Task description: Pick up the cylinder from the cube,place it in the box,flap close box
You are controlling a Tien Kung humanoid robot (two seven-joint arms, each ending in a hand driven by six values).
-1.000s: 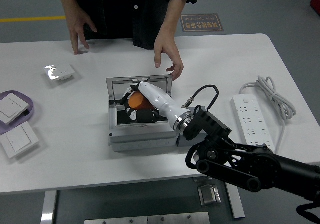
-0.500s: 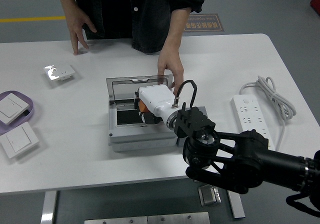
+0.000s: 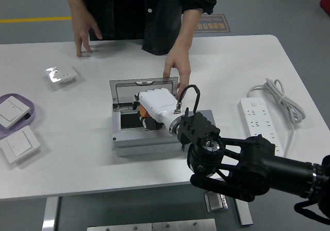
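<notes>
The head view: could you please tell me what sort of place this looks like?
Probably a robotics lab or test workshop. A white table stands on a grey floor with a yellow line and a floor sign, wall switches and a power strip lie about as props, and a person stands opposite.

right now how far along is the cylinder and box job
Done: the orange cylinder is off the cube and down inside the box. In hand: the right hand is curled over it in the box, release not visible. Left: letting go and flapping the lid shut; a person's hand touches its corner.
</notes>
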